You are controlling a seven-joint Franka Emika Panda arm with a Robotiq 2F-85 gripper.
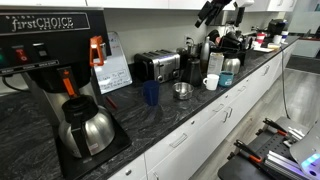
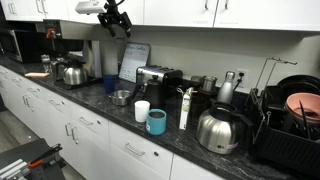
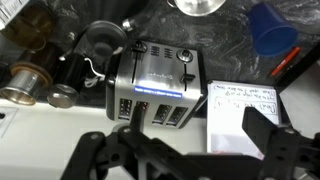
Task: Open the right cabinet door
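Note:
White upper cabinet doors run along the top of the wall above the counter; all look closed. In an exterior view only their lower edge shows. My gripper hangs high up just in front of the lower edge of the upper cabinets, above the toaster; it also shows in an exterior view. In the wrist view the gripper is open and empty, its two dark fingers spread apart, looking down on the toaster. The cabinet doors are out of the wrist view.
On the dark counter stand a toaster, a clipboard, a blue cup, a white cup, kettles and a coffee machine. White lower cabinets sit beneath.

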